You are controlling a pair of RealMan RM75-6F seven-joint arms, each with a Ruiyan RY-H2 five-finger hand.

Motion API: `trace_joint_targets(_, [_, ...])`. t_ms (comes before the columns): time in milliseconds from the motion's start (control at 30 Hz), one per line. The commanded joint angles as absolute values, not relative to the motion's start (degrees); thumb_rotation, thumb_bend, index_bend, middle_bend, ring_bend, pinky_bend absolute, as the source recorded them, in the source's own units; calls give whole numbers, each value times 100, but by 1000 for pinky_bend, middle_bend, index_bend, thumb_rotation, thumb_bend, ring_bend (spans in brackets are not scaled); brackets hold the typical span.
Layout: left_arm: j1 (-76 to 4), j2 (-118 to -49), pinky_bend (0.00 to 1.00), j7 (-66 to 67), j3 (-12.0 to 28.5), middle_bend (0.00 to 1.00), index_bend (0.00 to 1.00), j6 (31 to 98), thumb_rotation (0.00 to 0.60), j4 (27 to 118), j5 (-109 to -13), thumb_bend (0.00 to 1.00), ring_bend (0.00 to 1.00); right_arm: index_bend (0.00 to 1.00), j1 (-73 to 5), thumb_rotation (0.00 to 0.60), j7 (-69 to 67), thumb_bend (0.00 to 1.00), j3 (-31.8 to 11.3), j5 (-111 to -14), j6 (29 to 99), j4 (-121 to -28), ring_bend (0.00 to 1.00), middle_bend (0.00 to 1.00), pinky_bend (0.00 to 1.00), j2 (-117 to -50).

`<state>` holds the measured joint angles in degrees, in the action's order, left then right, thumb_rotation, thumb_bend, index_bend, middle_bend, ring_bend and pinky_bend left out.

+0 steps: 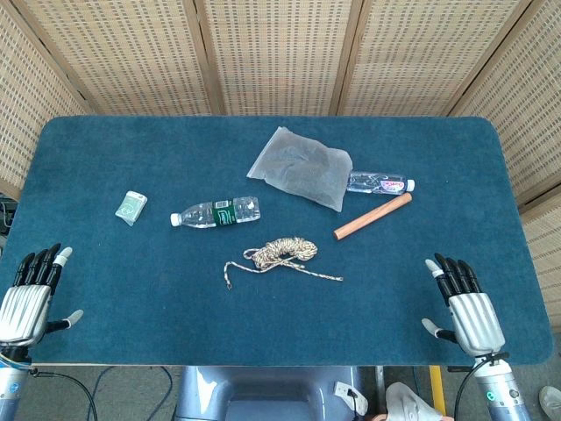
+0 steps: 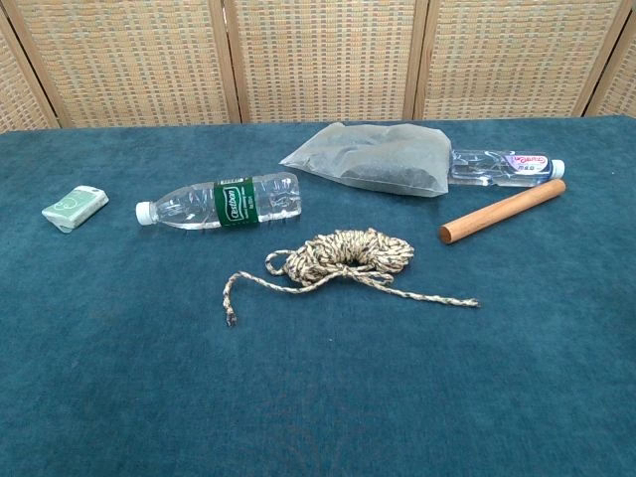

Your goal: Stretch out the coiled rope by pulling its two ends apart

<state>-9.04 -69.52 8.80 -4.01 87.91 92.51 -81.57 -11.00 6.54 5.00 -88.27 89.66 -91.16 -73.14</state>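
Left hand sits at the near left edge of the blue felt-covered table, fingers spread and holding nothing; right hand mirrors it at the near right edge, fingers apart and empty too. Both are well apart from the coiled beige-and-brown braided rope, and the chest view shows neither hand. The rope lies near the table's middle: a loose bundle with its long axis running left to right, one free end curling out to the left and towards the robot, the other trailing off to the right. Just behind the rope and to its left lies a clear plastic bottle with a green label, white cap pointing left; the label's writing is too small to read. Behind the rope to the right sits a translucent grey plastic bag, covering part of a second clear bottle with a white-and-pink label, print unreadable. A reddish-brown wooden rod lies right of the rope, slanted. Far left of the rope rests a small pale green packet.
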Motion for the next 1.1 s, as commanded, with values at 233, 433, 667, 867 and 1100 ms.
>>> trace_joint_targets(233, [-784,-6955,0,834,-330,0,0,8852,600,9186,-8380,0,0,20,-1172,600,324,0,350,-9031,8682,-9033,0,0,0,-7441])
trace_joint_targets(433, [-767,-6982,0,924,-267,0,0,8808,600,9164,-8450,0,0,138,-1823,600,-60,0,15,-8847,7628,-9281,0,0,0,-7413])
trace_joint_targets(667, [-761,-7073,0,1096,-172,0,0,8701,600,9108,-8408,0,0,324,-2692,600,524,161,-759,-7719,6371,-9702,0,0,0,-7973])
trace_joint_targets(867, [-745,-7065,0,1093,-110,0,0,8636,600,9133,-8397,0,0,426,-3091,600,1798,246,-1099,-6554,6109,-9312,0,0,0,-8801])
trace_joint_targets(1100, [-739,-7061,0,1126,-59,0,0,8527,600,9115,-8356,0,0,441,-3275,600,2407,300,-1074,-5957,6061,-8916,0,0,0,-9325])
